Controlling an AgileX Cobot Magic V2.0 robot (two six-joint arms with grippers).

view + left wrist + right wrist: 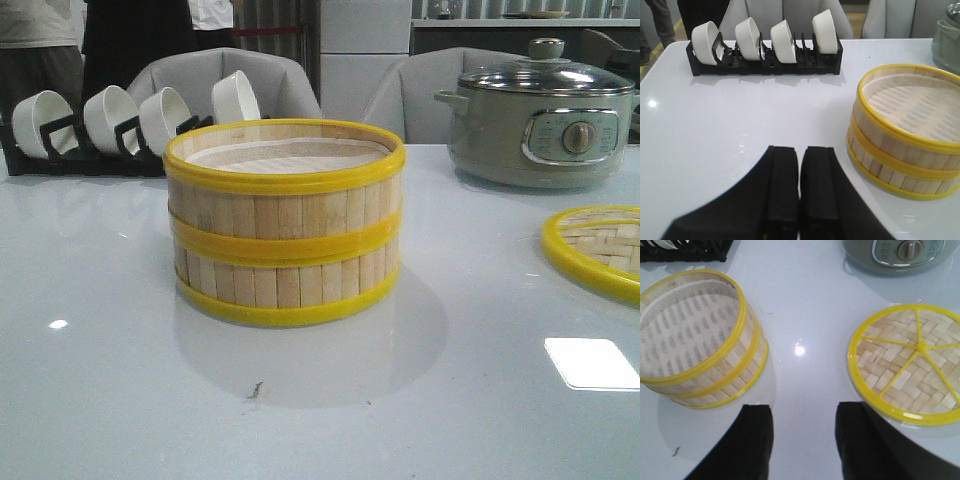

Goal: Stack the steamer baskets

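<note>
Left claw (800, 187) first: its two black fingers are pressed together, only a thin seam between them, nothing pinched, hovering over bare white tabletop (740, 120). At about two o'clock from it stand the steamer baskets (905, 135), one set squarely on the other, yellow rims lined up, white liner showing in the top one. At eleven o'clock, well apart, the black dish rack (765, 62) holds four white bowls (785, 35) on edge, close to the far tabletop edge.

Right claw (804, 440) now: fingers spread wide, empty, glossy tabletop showing between them. At ten o'clock the baskets again, at two o'clock the woven bamboo lid (907, 362), yellow-rimmed, lying flat. A broad open lane runs between the two, straight out to the electric cooker (897, 252) at one o'clock.

From the front, the stack sits mid-tabletop with free surface all around and open room toward the near edge. The lid is at three o'clock, cut off by the frame; the cooker, with its glass lid (547, 78), is behind it.

Writing: the cooker's control panel has small markings around the dial (577, 137), too small to read.
</note>
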